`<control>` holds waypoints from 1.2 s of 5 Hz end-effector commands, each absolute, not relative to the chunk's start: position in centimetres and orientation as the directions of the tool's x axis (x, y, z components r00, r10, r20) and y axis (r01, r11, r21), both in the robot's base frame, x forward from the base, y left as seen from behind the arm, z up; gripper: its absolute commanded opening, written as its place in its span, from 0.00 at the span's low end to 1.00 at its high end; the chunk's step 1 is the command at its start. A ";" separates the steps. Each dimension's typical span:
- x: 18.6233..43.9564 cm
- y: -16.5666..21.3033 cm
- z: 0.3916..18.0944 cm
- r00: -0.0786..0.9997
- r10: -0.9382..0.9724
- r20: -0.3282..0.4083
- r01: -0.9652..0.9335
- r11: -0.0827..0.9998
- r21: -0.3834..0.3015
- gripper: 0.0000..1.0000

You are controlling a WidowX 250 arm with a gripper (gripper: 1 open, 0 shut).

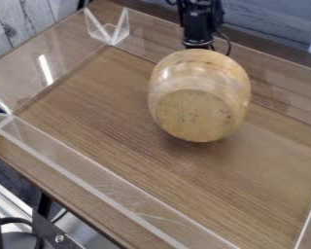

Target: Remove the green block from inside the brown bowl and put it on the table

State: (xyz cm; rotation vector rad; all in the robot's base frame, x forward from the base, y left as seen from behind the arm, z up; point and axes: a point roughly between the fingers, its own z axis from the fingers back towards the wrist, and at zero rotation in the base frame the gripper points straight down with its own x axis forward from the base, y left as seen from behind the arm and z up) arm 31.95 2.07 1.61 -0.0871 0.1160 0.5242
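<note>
The brown bowl stands tipped up on its edge on the table, its outside and small flat base turned toward the camera. My gripper reaches straight down behind the bowl's upper far rim, its black body above the bowl. Its fingertips are hidden by the bowl, and it appears shut on that rim, holding the bowl tilted. The green block is hidden; the inside of the bowl faces away from the camera.
Low clear acrylic walls edge the tabletop along the front and left. A clear acrylic piece stands at the back left corner. A black cable hangs beside the gripper's right side.
</note>
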 end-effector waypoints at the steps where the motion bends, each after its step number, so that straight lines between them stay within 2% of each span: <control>1: 32.0 3.2 2.0 0.850 0.510 -0.130 -0.519 0.854 -0.037 0.00; 6: 32.0 5.1 2.1 0.832 0.538 -0.133 -0.545 0.838 -0.021 0.00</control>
